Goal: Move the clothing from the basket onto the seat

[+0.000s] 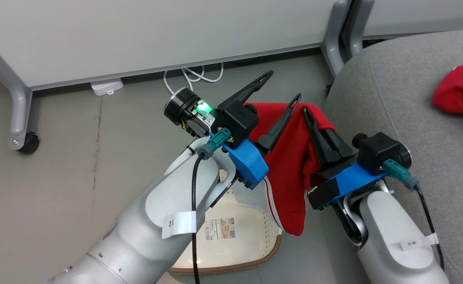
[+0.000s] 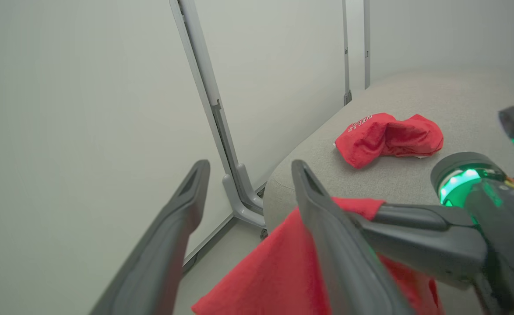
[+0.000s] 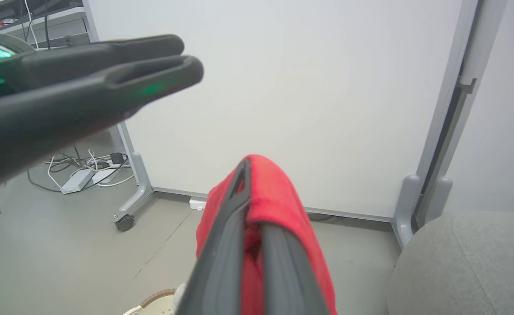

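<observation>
Head view, right gripper (image 1: 307,114): clamped together on held garment (image 1: 290,169); fingers pointed far.
Head view, held garment: hung with long axis far to near, over right rim of basket (image 1: 263,256), just left of seat (image 1: 393,98).
Head view, left gripper (image 1: 282,85): spread apart, empty, on left side of held garment.
Left wrist view, second garment (image 2: 388,140): lay bunched on seat, well apart to the right.
Right wrist view, seat: lay right of clamped fingers; judged nearer right arm, so rightward carry required.
</observation>
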You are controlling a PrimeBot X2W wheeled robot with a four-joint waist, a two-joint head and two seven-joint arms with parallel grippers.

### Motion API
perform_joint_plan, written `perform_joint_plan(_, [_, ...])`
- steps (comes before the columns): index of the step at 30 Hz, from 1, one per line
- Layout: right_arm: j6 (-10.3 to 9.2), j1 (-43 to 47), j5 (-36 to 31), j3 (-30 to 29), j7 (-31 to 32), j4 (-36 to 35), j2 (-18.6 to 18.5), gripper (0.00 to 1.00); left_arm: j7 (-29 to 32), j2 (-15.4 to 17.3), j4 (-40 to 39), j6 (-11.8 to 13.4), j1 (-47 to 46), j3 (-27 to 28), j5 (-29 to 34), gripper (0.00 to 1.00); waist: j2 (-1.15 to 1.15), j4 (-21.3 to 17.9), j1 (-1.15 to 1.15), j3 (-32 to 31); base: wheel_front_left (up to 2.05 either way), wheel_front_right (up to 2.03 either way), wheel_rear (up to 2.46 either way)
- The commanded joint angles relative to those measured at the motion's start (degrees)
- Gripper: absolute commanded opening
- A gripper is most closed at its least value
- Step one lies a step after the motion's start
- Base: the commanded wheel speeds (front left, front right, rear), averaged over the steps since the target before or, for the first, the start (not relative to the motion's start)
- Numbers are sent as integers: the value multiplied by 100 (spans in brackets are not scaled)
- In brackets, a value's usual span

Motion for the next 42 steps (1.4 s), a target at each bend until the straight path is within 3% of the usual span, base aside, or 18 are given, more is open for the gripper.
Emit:
perform_joint_plan(1, [1, -87, -56, -112, -23, -87, 1, 0, -27, -2, -4, -6, -76, 14, 44, 100, 0, -152, 0, 129, 0, 0, 0])
perform_joint_plan(18, [2, 224, -211, -1464, -23, -826, 2, 0, -26, 14, 85, -105, -145, -222, 221, 100, 0, -1304, 0, 675, 0, 0, 0])
perform_joint_plan(32, [1, 587, -104, -1737, -23, -1077, 2, 0, -26, 65, 220, -152, -121, -564, 205, 100, 0, -2019, 0, 924, 0, 0, 0])
perform_joint_plan(42, [1, 709, 32, -1743, -23, -1137, 2, 0, -26, 75, 231, -170, -86, -678, 142, 100, 0, -2203, 0, 985, 0, 0, 0])
